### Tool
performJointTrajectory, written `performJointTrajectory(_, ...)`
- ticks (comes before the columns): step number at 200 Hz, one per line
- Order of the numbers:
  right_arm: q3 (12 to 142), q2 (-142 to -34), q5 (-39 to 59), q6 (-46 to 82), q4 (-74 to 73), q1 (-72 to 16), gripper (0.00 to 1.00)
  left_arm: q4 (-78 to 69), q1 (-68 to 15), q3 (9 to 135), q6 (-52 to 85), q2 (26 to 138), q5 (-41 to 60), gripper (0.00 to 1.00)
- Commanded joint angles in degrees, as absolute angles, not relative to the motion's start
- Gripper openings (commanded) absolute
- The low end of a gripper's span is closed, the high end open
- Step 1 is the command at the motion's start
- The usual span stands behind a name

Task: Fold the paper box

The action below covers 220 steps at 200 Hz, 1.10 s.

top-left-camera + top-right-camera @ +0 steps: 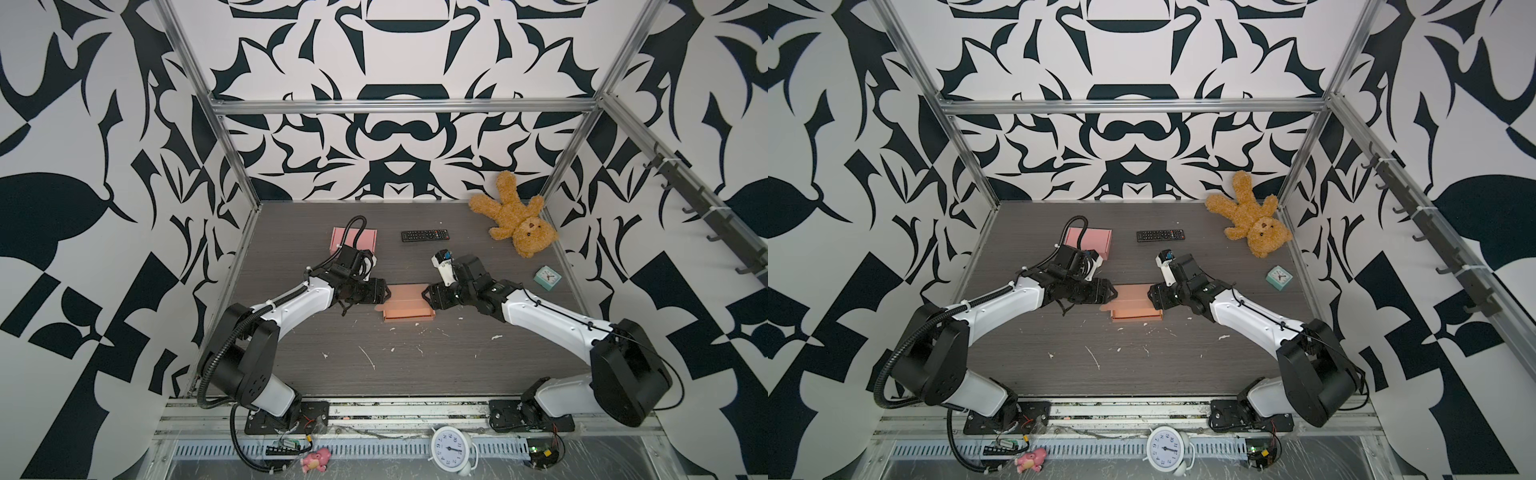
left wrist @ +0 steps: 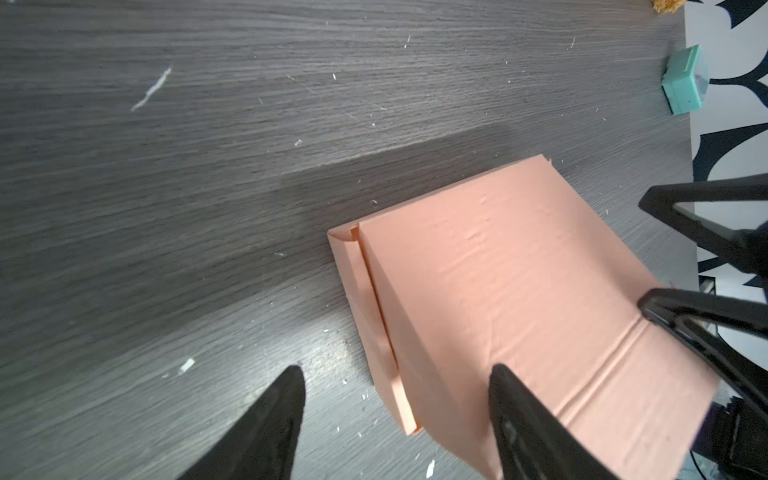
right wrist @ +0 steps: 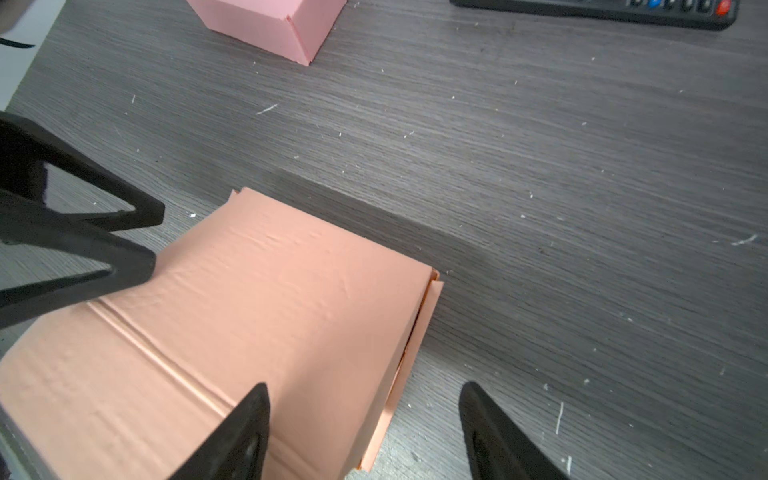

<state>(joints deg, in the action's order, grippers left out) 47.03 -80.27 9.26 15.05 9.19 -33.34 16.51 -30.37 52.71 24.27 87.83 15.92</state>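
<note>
The paper box (image 1: 409, 300) is salmon-orange and lies mid-table in both top views, its creased lid panel (image 2: 519, 291) slanting over the tray. My left gripper (image 1: 389, 293) is at the box's left end and my right gripper (image 1: 424, 296) at its right end. In the left wrist view the left gripper (image 2: 398, 370) is open, one fingertip (image 2: 500, 374) over the lid and one over bare table. The right gripper (image 3: 365, 385) is open too, straddling the box's side edge (image 3: 415, 332). Neither grips anything.
Behind the left arm lies a pink folded box (image 1: 353, 239). A black remote (image 1: 424, 235) sits at the back middle. A teddy bear (image 1: 515, 220) fills the back right corner, with a mint clock (image 1: 547, 277) nearer. White scraps dot the dark table (image 1: 374, 357).
</note>
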Motion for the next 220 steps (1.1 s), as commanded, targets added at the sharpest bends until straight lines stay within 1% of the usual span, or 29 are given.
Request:
performJointTrajectory(1,46.6,-80.3,10.3,15.5,7.3,-33.1,0.73,15.8,-30.8,51.6,25.0,88.7,16.6,0.73)
performJointTrajectory(220,43.0,-83.9,11.2,16.6,4.1,-33.1,0.72,12.1,-32.3,48.3,26.3,91.6,16.3,0.72)
